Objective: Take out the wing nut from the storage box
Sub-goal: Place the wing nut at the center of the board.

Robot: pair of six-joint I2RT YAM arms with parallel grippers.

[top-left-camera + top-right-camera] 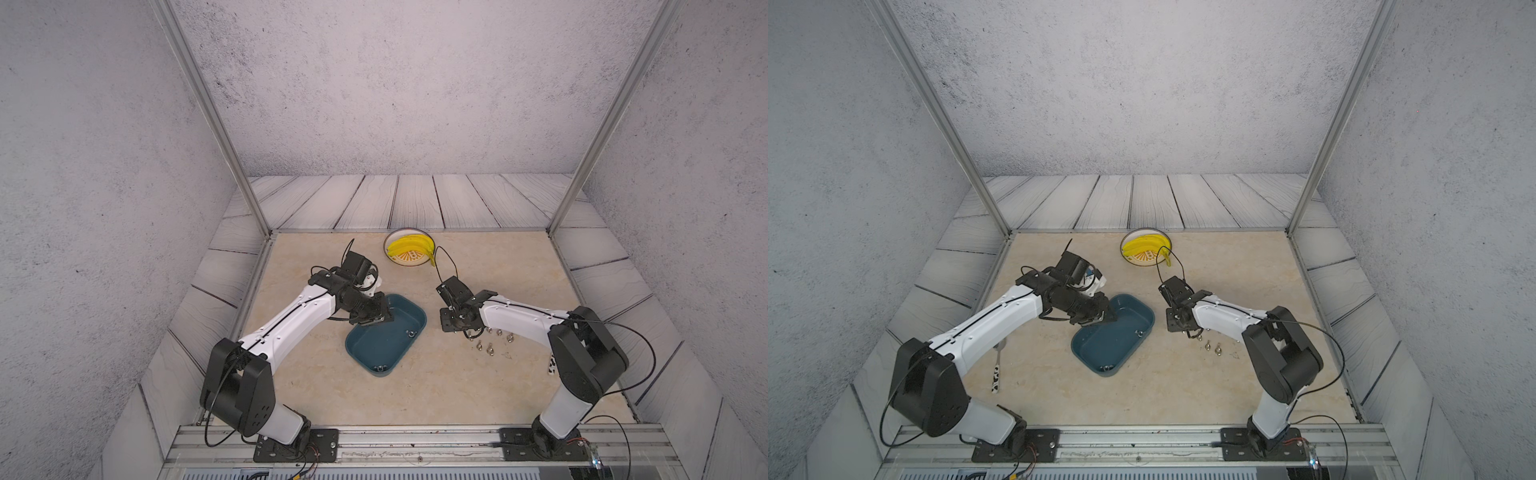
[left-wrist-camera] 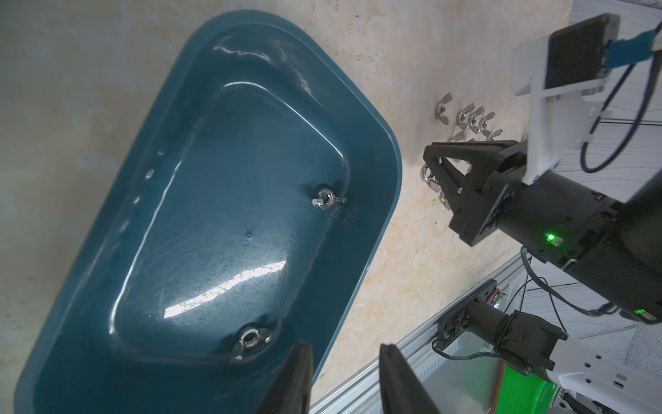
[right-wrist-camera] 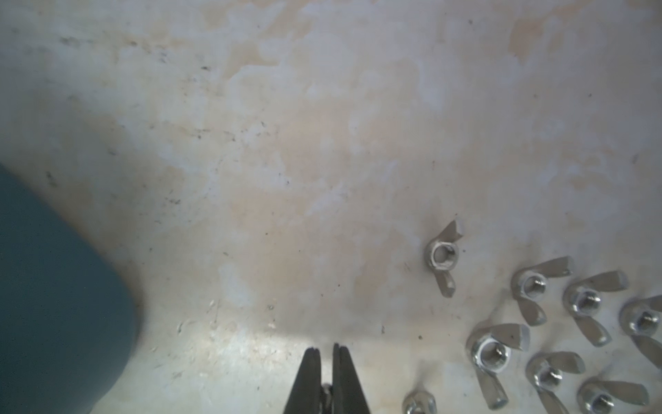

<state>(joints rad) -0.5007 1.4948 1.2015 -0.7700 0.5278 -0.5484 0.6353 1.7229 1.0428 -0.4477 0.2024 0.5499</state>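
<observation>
The dark teal storage box [image 1: 424, 322] [image 1: 1153, 320] lies mid-table. Two wing nuts rest inside it, one [image 1: 411, 332] [image 2: 326, 199] by its right wall and one [image 1: 380, 367] [image 2: 250, 338] at its near end. My left gripper [image 1: 384, 316] [image 2: 345, 349] is open at the box's far left corner. One finger is over the inside and the other is outside the rim. My right gripper [image 1: 471, 332] [image 3: 326, 347], low over the table to the right of the box [image 3: 53, 286], is shut on a small shiny wing nut.
Several loose wing nuts [image 1: 490, 338] [image 3: 573, 322] lie on the table beside the right gripper. A round plate with bananas [image 1: 409, 249] stands at the back. A spoon with a spotted handle [image 1: 996, 370] lies under the left arm.
</observation>
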